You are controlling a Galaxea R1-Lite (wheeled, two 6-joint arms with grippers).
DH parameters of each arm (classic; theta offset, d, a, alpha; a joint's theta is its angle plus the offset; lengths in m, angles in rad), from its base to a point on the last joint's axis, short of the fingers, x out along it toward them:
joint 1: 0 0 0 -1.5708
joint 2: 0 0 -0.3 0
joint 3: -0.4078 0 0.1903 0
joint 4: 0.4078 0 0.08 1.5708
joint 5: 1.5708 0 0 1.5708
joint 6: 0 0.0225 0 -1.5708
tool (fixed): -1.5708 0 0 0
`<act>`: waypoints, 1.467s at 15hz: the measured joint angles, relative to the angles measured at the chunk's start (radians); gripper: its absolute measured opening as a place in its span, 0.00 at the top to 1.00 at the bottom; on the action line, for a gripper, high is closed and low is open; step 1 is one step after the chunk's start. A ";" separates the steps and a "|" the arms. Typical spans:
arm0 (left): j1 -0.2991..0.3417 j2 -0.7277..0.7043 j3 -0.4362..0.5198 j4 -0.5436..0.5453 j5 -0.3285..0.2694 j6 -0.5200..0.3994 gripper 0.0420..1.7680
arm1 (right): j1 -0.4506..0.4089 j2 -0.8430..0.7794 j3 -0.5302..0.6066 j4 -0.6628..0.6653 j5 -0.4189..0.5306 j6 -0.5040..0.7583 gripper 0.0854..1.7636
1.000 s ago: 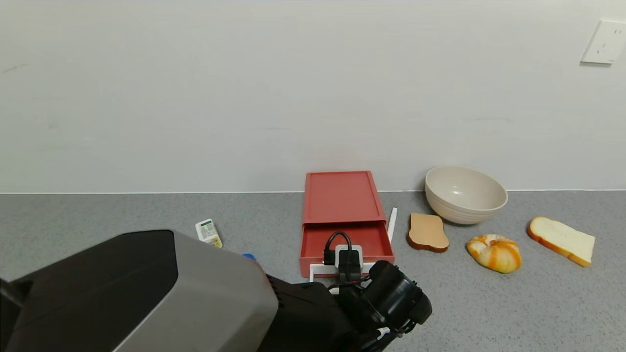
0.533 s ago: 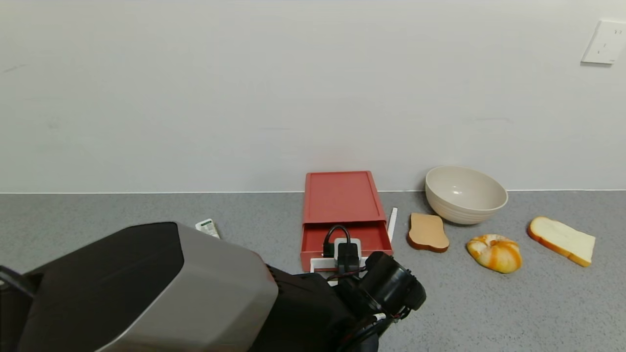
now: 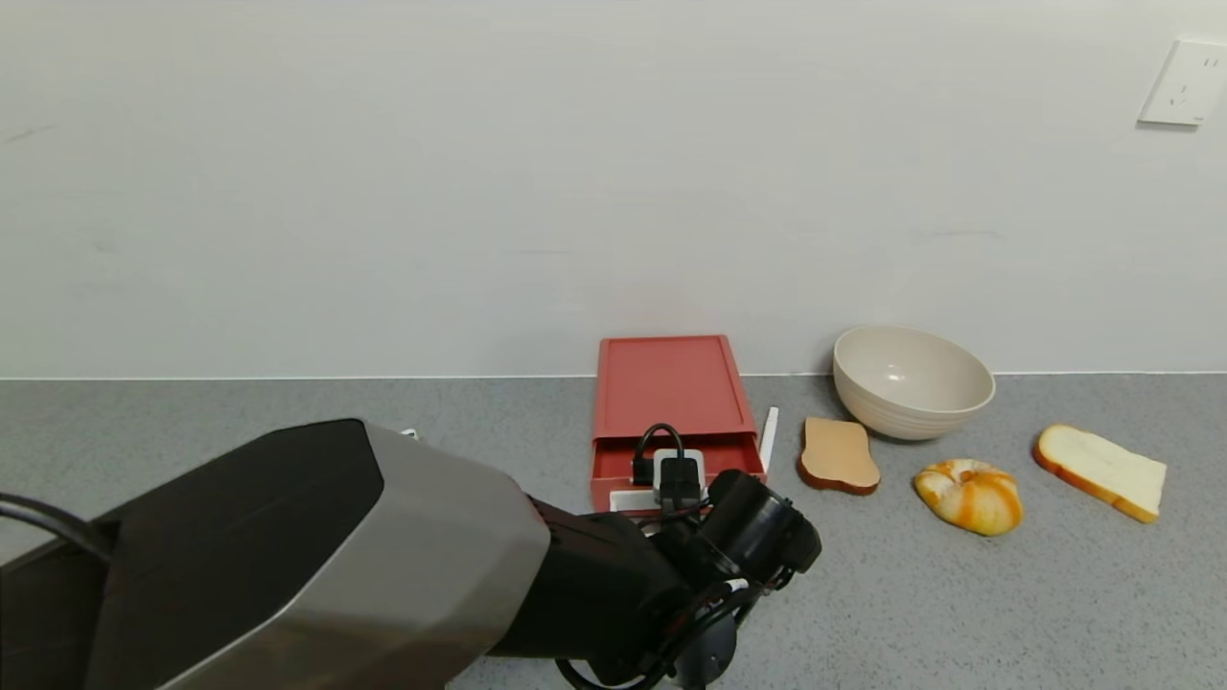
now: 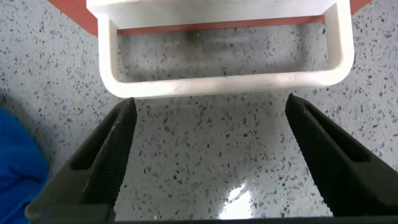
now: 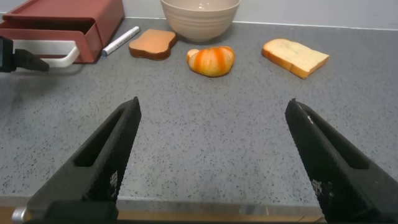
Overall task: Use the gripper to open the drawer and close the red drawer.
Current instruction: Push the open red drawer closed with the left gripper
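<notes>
Pushed further in since a second ago, the tray of the drawer [image 3: 674, 422] now shows only a short strip of its floor, and the left gripper [image 4: 211, 146] has followed it toward the wall.

That drawer is a flat, low salmon-red box with a plain lid-like top and a white loop handle [image 4: 224, 59] on the tray's front. It sits on the grey speckled counter [image 3: 959, 594], its back against the wall, just beside a white pen [image 3: 769, 437] and near a cream bowl [image 3: 912, 380]. Its long axis runs from the wall out toward the robot, and the handle faces the robot.

From the head camera, the left arm's grey shell and black wrist cover the handle's lower part and the fingers. The left wrist camera supplies what is hidden: both dark fingers [image 4: 109, 158] are spread wide apart, gripping nothing, their tips just short of the handle's front bar, with bare counter between them and a blue object [image 4: 18, 162] at the side.

The right gripper [image 5: 214, 165] hangs parked over the counter well away from the drawer, its fingers also wide apart and empty. Its camera shows the drawer's side wall and, to the right of the drawer, a brown toast slice [image 5: 152, 43], an orange-striped bun [image 5: 211, 61] and a white bread slice [image 5: 295, 56].
</notes>
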 joint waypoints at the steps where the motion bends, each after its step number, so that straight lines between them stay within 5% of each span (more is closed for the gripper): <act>1: 0.004 0.004 -0.004 -0.001 -0.001 0.006 0.03 | 0.000 0.000 0.000 0.000 0.000 0.000 0.03; 22: 0.094 0.057 -0.140 -0.004 -0.038 0.128 0.03 | 0.000 0.000 0.000 0.000 0.000 0.000 0.03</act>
